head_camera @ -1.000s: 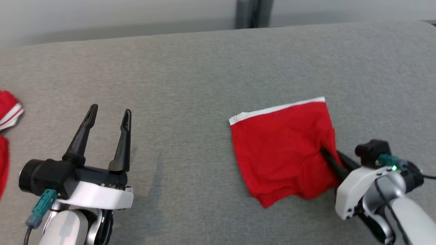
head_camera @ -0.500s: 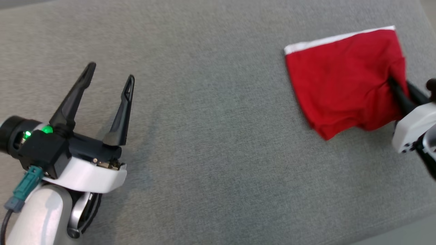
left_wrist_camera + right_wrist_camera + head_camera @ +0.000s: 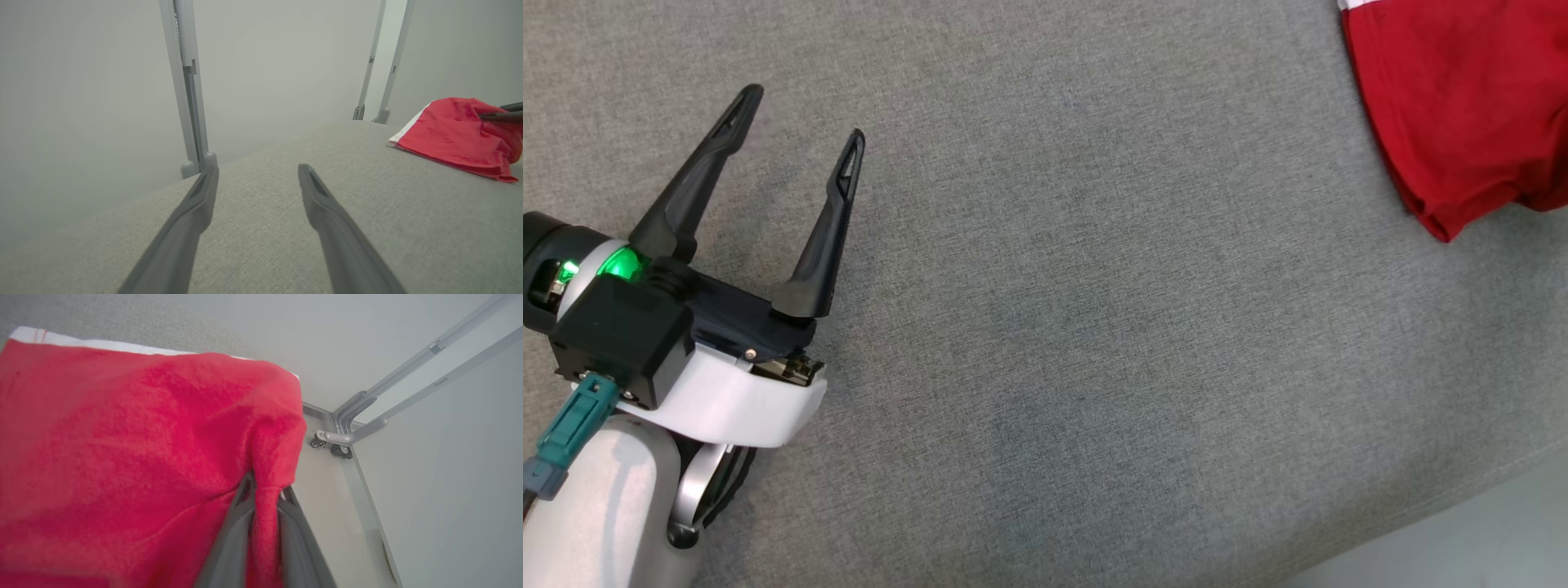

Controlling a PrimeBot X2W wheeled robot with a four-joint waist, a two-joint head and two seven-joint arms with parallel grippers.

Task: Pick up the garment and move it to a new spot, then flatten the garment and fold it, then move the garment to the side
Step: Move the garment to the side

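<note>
The garment is red with a white waistband, folded, and lies at the top right of the head view on the grey fabric surface. In the left wrist view the garment lies far right, with dark fingertips of the other arm at its edge. My right gripper is shut on a pinched fold of the garment at its right edge. My left gripper is open at the left with nothing between its fingers, well apart from the cloth; the same gripper hovers over bare fabric.
The surface's front edge runs across the lower right, with pale floor beyond. Grey metal frame posts stand behind the surface against a pale wall. A wheeled frame foot stands on the floor beside the surface.
The head camera has swung down and right, and the garment slid to the top right corner and the right gripper left that view. The right gripper keeps its pinch; the left stays open.
</note>
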